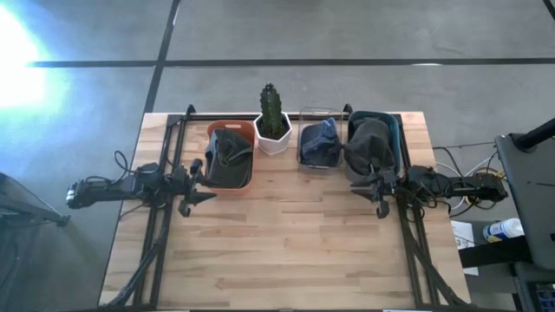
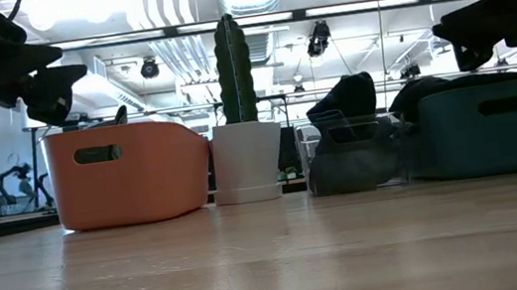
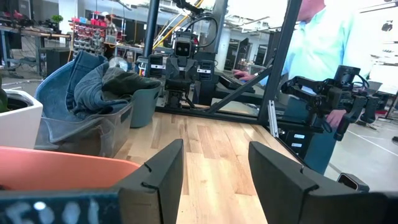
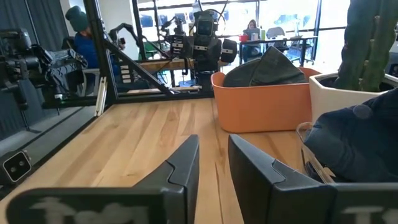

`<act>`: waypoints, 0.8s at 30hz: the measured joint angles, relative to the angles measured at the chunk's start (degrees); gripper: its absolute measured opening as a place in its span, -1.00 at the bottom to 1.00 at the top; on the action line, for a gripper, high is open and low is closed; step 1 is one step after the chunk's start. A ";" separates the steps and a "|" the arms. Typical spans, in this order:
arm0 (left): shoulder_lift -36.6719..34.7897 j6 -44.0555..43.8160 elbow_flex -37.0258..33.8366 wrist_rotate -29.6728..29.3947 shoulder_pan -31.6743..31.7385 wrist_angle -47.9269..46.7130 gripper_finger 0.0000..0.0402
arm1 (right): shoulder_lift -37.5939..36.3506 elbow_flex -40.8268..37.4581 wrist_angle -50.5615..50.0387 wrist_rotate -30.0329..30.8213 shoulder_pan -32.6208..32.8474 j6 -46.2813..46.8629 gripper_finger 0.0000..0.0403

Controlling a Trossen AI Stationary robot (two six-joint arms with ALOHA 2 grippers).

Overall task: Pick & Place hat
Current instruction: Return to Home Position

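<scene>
Three bins stand along the table's far edge. The orange bin point(image 1: 231, 154) holds a dark hat point(image 1: 227, 149). The clear bin point(image 1: 319, 146) holds a blue denim hat point(image 1: 321, 139). The teal bin point(image 1: 375, 143) holds a dark grey hat point(image 1: 368, 143). My left gripper point(image 1: 201, 184) hovers open at the table's left, just near of the orange bin. My right gripper point(image 1: 368, 192) hovers open at the table's right, near the teal bin. In the wrist views the left fingers point(image 3: 214, 171) and right fingers point(image 4: 214, 168) hold nothing.
A cactus in a white pot point(image 1: 273, 121) stands between the orange and clear bins. The bare wooden table point(image 1: 286, 243) stretches toward the near edge. Black frame rails run along both sides. A person in a light blue shirt point(image 3: 323, 37) stands beyond the table's right side.
</scene>
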 joint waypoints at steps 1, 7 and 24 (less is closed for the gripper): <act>0.00 0.01 0.00 0.00 0.00 0.00 -0.13 | 0.00 0.00 0.00 0.00 0.00 0.00 -0.59; 0.00 0.00 0.00 0.00 0.00 0.00 -0.13 | 0.00 0.00 0.00 0.00 0.00 0.00 -0.64; 0.02 0.02 0.00 0.02 0.00 0.00 -0.13 | 0.00 0.02 0.00 0.00 0.00 0.00 -0.58</act>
